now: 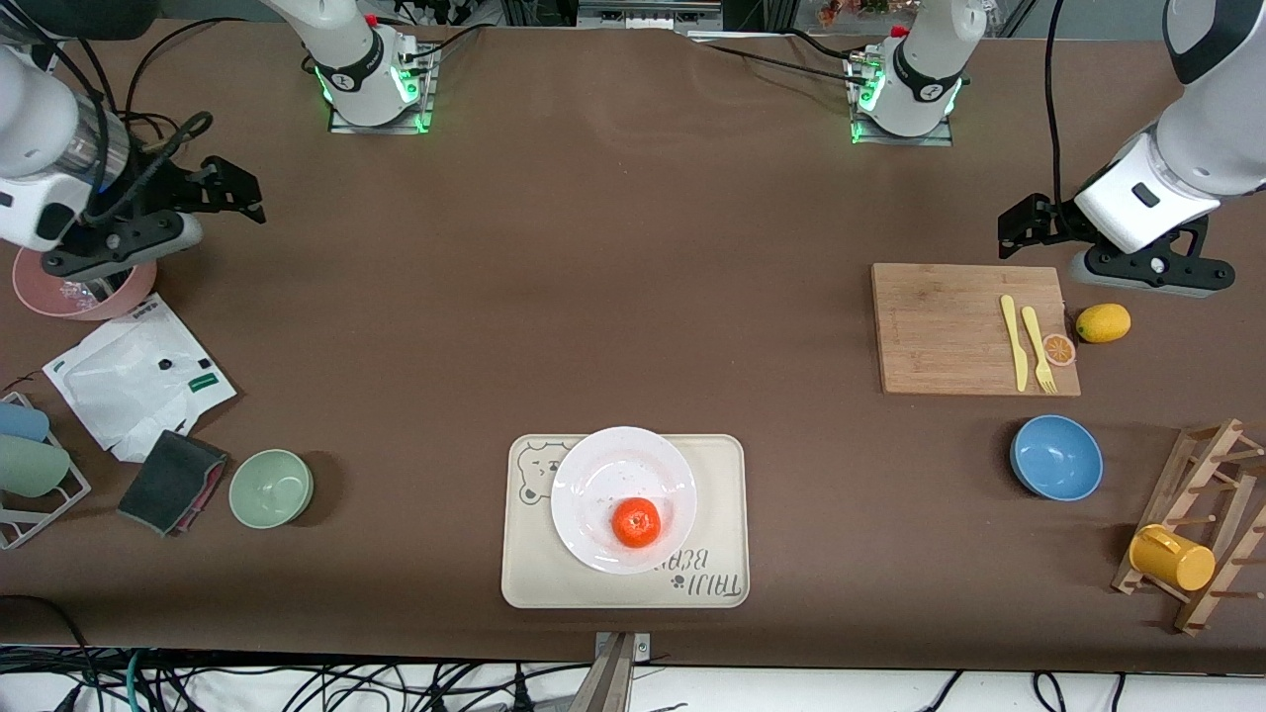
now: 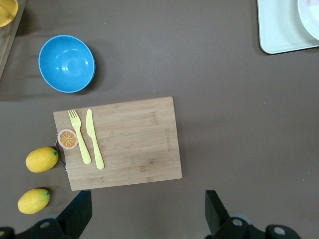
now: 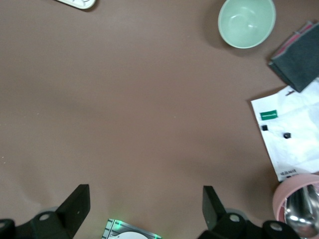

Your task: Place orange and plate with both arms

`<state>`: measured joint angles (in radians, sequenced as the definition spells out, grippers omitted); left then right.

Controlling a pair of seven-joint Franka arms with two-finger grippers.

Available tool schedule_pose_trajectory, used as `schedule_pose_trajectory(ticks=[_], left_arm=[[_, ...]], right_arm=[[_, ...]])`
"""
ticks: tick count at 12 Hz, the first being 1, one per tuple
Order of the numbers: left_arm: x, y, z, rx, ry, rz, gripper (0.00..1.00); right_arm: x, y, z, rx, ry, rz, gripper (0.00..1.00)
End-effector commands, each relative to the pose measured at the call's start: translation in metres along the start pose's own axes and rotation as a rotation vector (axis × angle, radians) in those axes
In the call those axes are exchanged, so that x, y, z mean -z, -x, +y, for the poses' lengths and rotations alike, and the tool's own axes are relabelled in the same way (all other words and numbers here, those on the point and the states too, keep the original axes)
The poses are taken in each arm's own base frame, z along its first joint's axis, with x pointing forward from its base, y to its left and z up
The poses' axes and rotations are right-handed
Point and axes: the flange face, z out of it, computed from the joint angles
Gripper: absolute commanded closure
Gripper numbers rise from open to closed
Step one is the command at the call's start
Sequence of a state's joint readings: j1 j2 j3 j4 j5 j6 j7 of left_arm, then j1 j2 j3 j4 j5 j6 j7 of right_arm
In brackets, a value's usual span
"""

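Note:
The orange [image 1: 636, 522] sits on the white plate [image 1: 603, 475], toward the plate's rim nearer the front camera. The plate rests on the beige bear-print tray [image 1: 722, 475] at the middle of the table's near edge. My left gripper [image 1: 1026, 222] is open and empty, up over the table beside the cutting board's edge; its wrist view [image 2: 147, 214] shows bare table between the fingers and the plate's rim [image 2: 311, 15] in a corner. My right gripper [image 1: 232, 188] is open and empty, up over the table beside the pink bowl; in its wrist view [image 3: 144, 209] nothing lies between the fingers.
A wooden cutting board [image 1: 949, 326] holds a yellow knife, a fork and an orange slice [image 1: 1059, 348]; a lemon [image 1: 1103, 322] lies beside it. A blue bowl [image 1: 1056, 457] and a rack with a yellow mug [image 1: 1172, 557] stand at the left arm's end. A green bowl [image 1: 271, 487], a pink bowl [image 1: 84, 292], a white bag [image 1: 129, 376] and a dark cloth [image 1: 173, 480] lie at the right arm's end.

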<state>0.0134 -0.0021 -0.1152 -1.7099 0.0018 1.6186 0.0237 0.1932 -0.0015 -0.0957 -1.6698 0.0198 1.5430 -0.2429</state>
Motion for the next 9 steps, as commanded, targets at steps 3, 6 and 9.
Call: schedule_pose_trajectory(ticks=[3,6,9], left_arm=[[0.0026,0.0022,0.0009,-0.014,0.026,0.004,0.0],[0.0021,0.0029,0.0001,-0.013,0.026,-0.002,0.0],[0.0019,0.0031,0.0001,-0.01,0.026,-0.004,0.0]], right_arm=[[0.015,0.0094,0.01,-0.077,0.057,0.0,0.0],[0.021,0.0117,0.0057,-0.163,0.055,0.009,0.0],[0.0211,0.0121,0.0046,-0.165,0.053,0.005,0.0]])
